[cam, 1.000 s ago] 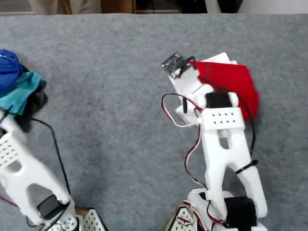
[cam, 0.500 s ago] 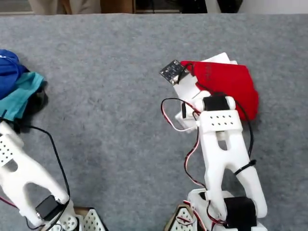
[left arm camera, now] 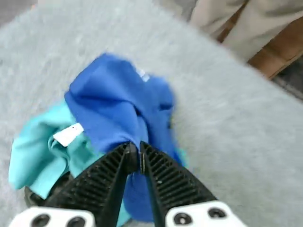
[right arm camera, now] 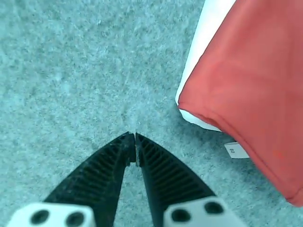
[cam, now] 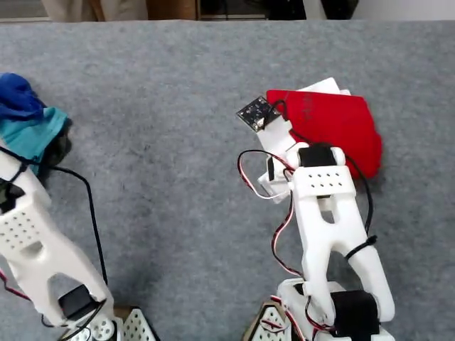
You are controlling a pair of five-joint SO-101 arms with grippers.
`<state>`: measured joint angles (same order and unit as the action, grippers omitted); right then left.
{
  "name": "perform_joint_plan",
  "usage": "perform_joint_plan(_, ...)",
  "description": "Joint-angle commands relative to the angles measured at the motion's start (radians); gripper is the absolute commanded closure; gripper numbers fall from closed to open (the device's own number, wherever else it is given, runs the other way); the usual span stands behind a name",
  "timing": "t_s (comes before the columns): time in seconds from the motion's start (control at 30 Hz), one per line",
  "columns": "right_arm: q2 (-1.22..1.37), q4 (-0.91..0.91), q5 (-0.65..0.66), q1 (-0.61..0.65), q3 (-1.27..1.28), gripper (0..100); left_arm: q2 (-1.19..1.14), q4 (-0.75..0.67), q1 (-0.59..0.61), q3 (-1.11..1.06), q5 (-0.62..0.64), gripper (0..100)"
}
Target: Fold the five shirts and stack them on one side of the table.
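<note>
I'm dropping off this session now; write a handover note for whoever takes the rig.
Left gripper: shut on the blue shirt, atop the heap with the teal shirt and a dark garment.
Right gripper: shut, empty, over the mat beside the red shirt.
Done: red shirt lies folded on a white shirt.
Left: fold the blue, teal and dark ones, then stack all together.

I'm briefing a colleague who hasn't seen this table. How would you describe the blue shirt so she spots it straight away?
On the grey table, look to the heap of unfolded shirts at the left edge. The blue shirt is the crumpled one on top, pinched in the left gripper; the teal shirt under it is paler and greener.
</note>
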<state>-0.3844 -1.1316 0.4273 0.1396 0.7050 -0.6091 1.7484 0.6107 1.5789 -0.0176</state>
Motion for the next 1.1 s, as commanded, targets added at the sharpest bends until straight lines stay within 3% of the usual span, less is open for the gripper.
perform_joint_plan(0.0,-0.036,0.018,-0.009,0.008,-0.004,99.6,0.254,0.015,-0.11,-0.089,-0.002,98)
perform_joint_plan(0.17,-0.033,0.02,-0.009,0.008,-0.004,99.6,0.604,0.015,-0.37,-0.397,-0.002,98)
perform_joint_plan(0.4,-0.033,0.02,-0.009,0.008,-0.002,99.6,1.015,0.008,-0.824,-1.026,-0.009,98)
perform_joint_plan(0.53,-0.033,0.02,-0.009,0.008,0.001,99.6,1.153,-0.04,-0.948,-1.321,-0.011,98)
perform_joint_plan(0.63,-0.033,0.018,-0.009,0.008,0.002,99.6,1.245,-0.118,-0.884,-1.473,-0.011,98)
perform_joint_plan(0.83,-0.033,0.012,-0.009,0.008,0.002,99.6,1.316,-0.344,-0.531,-1.835,-0.012,98)
perform_joint_plan(0.9,-0.031,0.011,-0.009,0.008,0.007,99.6,1.3,-0.496,-0.399,-2.028,-0.015,96)
perform_joint_plan(1.07,-0.031,0.02,-0.009,0.015,0.051,99.6,1.213,-1.057,-0.184,-2.486,0.008,77)
